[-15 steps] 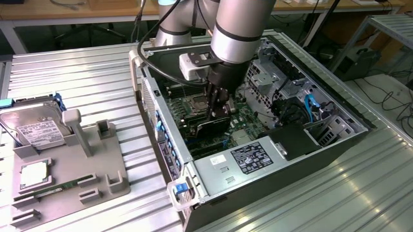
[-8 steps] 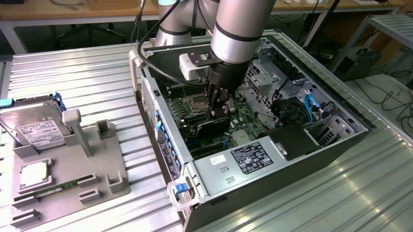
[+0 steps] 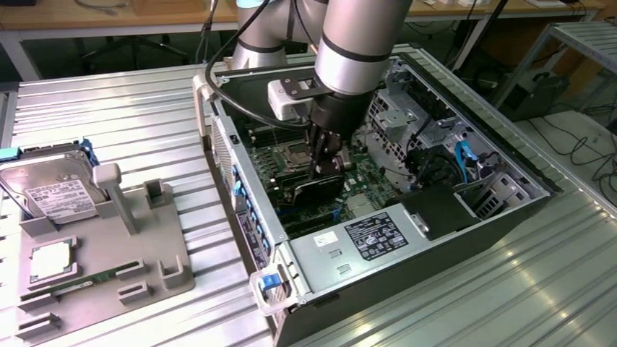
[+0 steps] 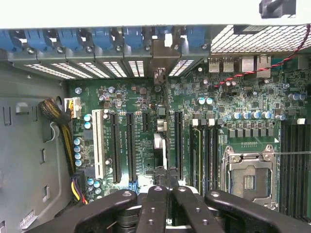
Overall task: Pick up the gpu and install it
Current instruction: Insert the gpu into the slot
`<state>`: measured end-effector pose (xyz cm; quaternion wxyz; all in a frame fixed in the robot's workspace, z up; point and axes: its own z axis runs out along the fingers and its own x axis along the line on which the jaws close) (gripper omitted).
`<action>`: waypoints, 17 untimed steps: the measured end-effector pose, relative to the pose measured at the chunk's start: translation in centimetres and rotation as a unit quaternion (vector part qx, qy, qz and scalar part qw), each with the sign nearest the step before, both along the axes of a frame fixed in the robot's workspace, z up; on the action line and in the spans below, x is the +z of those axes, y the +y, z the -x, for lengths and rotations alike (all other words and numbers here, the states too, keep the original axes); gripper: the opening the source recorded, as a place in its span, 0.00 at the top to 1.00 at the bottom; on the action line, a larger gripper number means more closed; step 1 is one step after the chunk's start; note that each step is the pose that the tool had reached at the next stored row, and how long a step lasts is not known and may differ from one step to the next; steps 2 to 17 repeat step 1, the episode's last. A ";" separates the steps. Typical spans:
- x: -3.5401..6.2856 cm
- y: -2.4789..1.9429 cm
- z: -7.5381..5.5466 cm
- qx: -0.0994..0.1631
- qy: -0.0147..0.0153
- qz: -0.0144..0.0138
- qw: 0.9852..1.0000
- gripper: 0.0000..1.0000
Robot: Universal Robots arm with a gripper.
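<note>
My gripper [image 3: 326,165] reaches down into the open computer case [image 3: 231,155] over the green motherboard [image 3: 362,173]. It is shut on the gpu [image 3: 318,191], a flat black card hanging edge-down below the fingers, just above the board. In the wrist view the black fingers [image 4: 154,204] pinch together around the gpu [image 4: 160,126], which I see edge-on as a thin strip. The strip runs between two long black expansion slots [image 4: 130,145] toward its metal bracket at the case's rear slot openings [image 4: 163,53]. I cannot tell whether the card's edge touches a slot.
A silver power supply [image 3: 371,238] fills the case's near corner. A drive cage and blue cables [image 3: 463,163] sit on the exterior view's right. On the grey holder [image 3: 135,246] outside the case lie a silver hard drive [image 3: 53,191] and a green memory stick [image 3: 82,283]. The processor socket [image 4: 248,179] lies beside memory slots.
</note>
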<state>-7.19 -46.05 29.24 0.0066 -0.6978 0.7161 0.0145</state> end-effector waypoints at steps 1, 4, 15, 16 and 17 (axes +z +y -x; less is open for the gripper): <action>0.00 0.00 0.0 0.000 0.000 0.000 1.000 0.89; 0.00 0.00 0.0 0.000 0.000 0.000 1.000 0.89; 0.00 0.00 0.0 0.000 0.000 0.000 1.000 0.89; 0.00 0.00 0.0 0.000 0.000 0.000 1.000 0.89; 0.00 0.00 0.0 0.000 0.000 0.000 1.000 0.89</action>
